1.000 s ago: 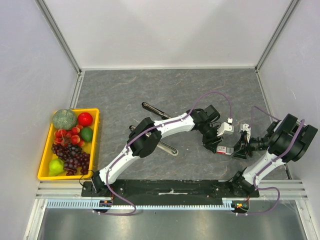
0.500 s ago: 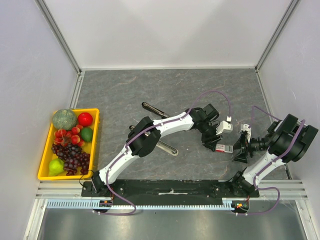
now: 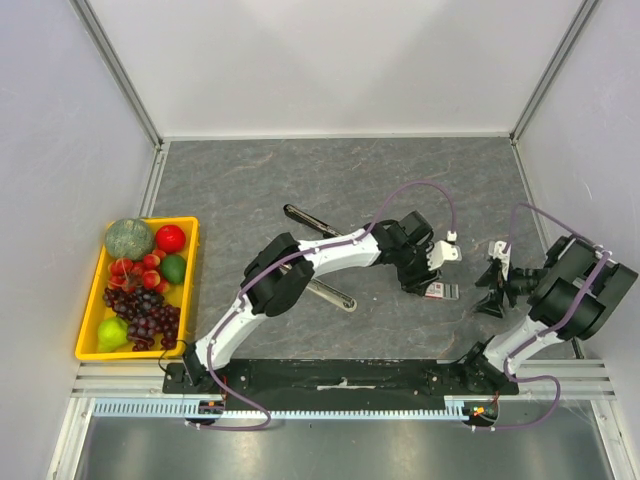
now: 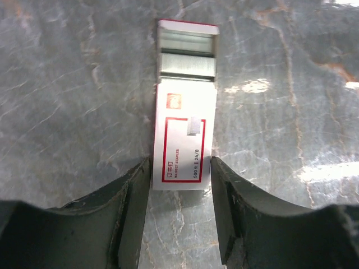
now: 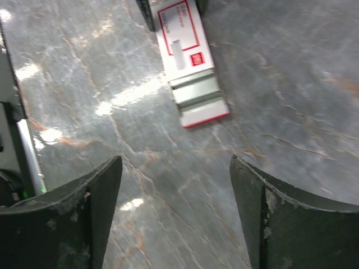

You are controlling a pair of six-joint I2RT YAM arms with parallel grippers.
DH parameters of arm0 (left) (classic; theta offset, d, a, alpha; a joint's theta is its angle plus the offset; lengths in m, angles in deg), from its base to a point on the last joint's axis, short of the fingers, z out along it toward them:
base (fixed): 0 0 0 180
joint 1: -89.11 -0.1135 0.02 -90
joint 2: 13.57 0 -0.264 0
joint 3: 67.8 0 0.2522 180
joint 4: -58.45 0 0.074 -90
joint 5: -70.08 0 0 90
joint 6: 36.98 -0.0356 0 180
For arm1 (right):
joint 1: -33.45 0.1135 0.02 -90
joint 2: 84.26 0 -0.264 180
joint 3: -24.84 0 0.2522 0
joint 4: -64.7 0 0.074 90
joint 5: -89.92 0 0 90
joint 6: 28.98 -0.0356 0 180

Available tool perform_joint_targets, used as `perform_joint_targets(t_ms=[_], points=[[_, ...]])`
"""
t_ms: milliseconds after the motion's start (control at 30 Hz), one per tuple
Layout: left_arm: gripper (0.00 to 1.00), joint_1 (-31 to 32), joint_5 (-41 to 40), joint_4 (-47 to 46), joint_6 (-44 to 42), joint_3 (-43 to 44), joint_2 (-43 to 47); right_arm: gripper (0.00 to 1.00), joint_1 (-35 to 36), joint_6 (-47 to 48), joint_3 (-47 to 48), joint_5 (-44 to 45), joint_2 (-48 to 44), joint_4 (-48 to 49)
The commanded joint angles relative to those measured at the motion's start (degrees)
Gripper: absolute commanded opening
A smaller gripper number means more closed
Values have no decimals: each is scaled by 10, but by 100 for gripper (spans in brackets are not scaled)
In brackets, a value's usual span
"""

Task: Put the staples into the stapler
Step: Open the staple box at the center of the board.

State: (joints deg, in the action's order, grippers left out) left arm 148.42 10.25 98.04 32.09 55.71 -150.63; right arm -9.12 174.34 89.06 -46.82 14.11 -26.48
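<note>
The staples point(image 4: 185, 140) lie on the table point(image 3: 250, 190) between the left claw's point(image 4: 179, 171) fingers, right claw point(image 5: 175, 171) apart rightward.

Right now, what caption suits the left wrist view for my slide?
The left jaws clamp the staples box, its drawer slid out to show grey staple strips.

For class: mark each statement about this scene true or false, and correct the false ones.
1. The staple box lies flat on the table with its inner drawer partly out, so grey staple strips show. True.
2. The right gripper is clamped on the box. False: it is open, holds nothing and is apart from the box.
3. The left gripper has a finger on each side of the box's closed end. True.
4. The yellow tray of fruit stands at the right side of the table. False: it is at the left side, far from both grippers.
</note>
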Motion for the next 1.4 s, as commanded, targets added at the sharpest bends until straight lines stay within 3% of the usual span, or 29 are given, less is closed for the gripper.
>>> perform_joint_targets(t_ms=[0, 233, 400, 667, 833, 1000, 1367], points=[[55, 5, -133, -17, 43, -49, 31, 82, -9, 28, 48, -26, -43, -46], [57, 12, -199, -17, 84, -79, 44, 72, -7, -140, 61, -42, -129, -24], [58, 13, -188, -11, 94, -92, 51, 69, 12, -314, 73, -57, -174, 29], [59, 17, -131, -4, 95, -123, 73, 66, 62, -478, 72, -60, -190, 99], [59, 19, -60, -23, 81, -161, 107, 63, 71, -501, 75, -62, -160, 106], [62, 15, -73, -76, 64, -195, 144, 61, 100, -527, 67, -42, -172, 126], [73, -13, -113, -52, 32, -66, 88, 60, 116, -557, 60, -8, -187, 163]])
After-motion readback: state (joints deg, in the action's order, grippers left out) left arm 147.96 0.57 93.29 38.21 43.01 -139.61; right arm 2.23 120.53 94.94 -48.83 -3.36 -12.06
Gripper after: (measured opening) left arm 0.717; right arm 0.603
